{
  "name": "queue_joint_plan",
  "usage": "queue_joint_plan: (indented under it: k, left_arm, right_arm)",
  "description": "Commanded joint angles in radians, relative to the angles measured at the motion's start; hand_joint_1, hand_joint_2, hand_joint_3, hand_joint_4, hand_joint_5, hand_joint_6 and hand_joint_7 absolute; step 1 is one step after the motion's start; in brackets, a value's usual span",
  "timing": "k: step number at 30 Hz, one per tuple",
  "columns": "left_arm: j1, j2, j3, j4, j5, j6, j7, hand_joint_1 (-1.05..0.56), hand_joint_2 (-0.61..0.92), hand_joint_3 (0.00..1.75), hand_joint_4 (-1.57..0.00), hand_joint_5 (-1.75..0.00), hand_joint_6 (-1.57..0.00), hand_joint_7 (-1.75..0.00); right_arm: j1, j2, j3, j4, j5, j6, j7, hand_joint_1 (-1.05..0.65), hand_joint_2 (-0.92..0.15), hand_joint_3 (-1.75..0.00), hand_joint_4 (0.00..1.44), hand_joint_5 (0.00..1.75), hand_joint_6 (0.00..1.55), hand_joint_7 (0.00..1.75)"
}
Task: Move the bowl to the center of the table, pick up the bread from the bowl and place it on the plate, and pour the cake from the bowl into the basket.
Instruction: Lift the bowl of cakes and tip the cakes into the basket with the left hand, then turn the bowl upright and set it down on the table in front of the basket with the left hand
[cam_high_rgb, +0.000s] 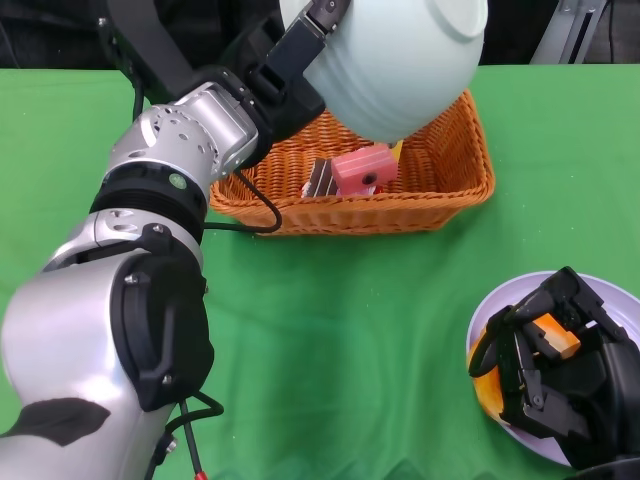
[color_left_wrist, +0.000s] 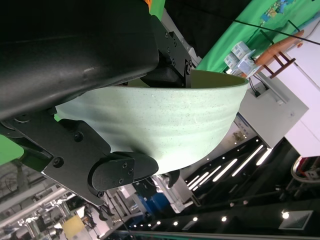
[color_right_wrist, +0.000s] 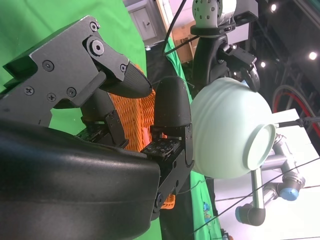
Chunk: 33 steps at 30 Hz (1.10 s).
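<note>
Left hand (cam_high_rgb: 300, 45) grips the pale green ribbed bowl (cam_high_rgb: 395, 60) by its rim, tipped over above the wicker basket (cam_high_rgb: 455, 185), where a pink cake (cam_high_rgb: 365, 170) lies just below the bowl. Right hand (cam_high_rgb: 555, 375) rests over the light purple plate (cam_high_rgb: 610, 295), fingers empty above the orange bread (cam_high_rgb: 550, 335). Bare green surface (cam_high_rgb: 340, 330) lies open between the two hands.
</note>
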Motion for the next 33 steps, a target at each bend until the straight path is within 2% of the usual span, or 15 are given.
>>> queue_joint_plan:
  k: [1,5,8,11,17,19,23,27,33]
  left_arm:
    - [-0.022,0.006,-0.042,-0.032,0.023,-0.043,-0.077,-0.13,0.72,0.89,-0.69,-1.75,-0.58,-1.67]
    - [-0.008,0.008,-0.098,-0.058,0.059,-0.114,-0.153,-0.15,0.74,0.87,-0.7,-1.75,-0.68,-1.57]
    - [-0.005,0.014,-0.114,-0.075,0.062,-0.151,-0.178,-0.16,0.75,0.87,-0.74,-1.75,-0.79,-1.41]
    - [0.0,0.022,-0.129,-0.092,0.068,-0.197,-0.199,-0.16,0.77,0.83,-0.74,-1.75,-0.84,-1.3]
    - [0.02,0.053,-0.183,-0.131,0.112,-0.31,-0.264,-0.16,0.73,0.9,-0.71,-1.75,-0.79,-1.34]
    - [0.026,0.062,-0.191,-0.149,0.118,-0.341,-0.274,-0.16,0.7,0.93,-0.73,-1.75,-0.8,-1.35]
    - [0.05,0.076,-0.209,-0.194,0.124,-0.395,-0.295,-0.17,0.65,0.99,-0.78,-1.73,-0.86,-1.32]
    - [0.092,0.091,-0.238,-0.264,0.142,-0.428,-0.284,-0.16,0.6,1.03,-0.78,-1.72,-0.87,-1.28]
    - [0.165,0.12,-0.289,-0.372,0.179,-0.482,-0.29,-0.19,0.59,1.02,-0.77,-1.75,-0.85,-1.34]
  right_arm:
    - [0.005,-0.008,-0.005,0.002,0.016,-0.003,0.008,-0.22,-0.48,-1.23,0.73,1.75,0.5,1.65]
    - [0.0,-0.013,-0.008,0.003,0.017,0.005,0.009,-0.22,-0.48,-1.24,0.74,1.75,0.51,1.65]
    - [0.0,-0.013,-0.01,-0.008,0.006,0.017,-0.011,-0.22,-0.47,-1.24,0.74,1.75,0.51,1.65]
    - [-0.004,-0.018,-0.013,-0.016,0.005,0.03,-0.023,-0.21,-0.49,-1.25,0.74,1.75,0.51,1.64]
    - [-0.022,-0.027,-0.029,-0.02,0.023,0.057,-0.028,-0.21,-0.48,-1.24,0.76,1.75,0.53,1.63]
    - [-0.034,-0.036,-0.037,-0.006,0.038,0.057,-0.013,-0.2,-0.49,-1.23,0.76,1.75,0.53,1.63]
    - [-0.053,-0.044,-0.054,0.008,0.045,0.065,-0.013,-0.2,-0.43,-1.3,0.78,1.75,0.57,1.59]
    - [-0.069,-0.049,-0.066,0.012,0.036,0.062,-0.019,-0.22,-0.47,-1.23,0.77,1.75,0.58,1.57]
    - [-0.086,-0.061,-0.073,0.012,0.048,0.071,-0.011,-0.21,-0.49,-1.22,0.76,1.72,0.57,1.57]
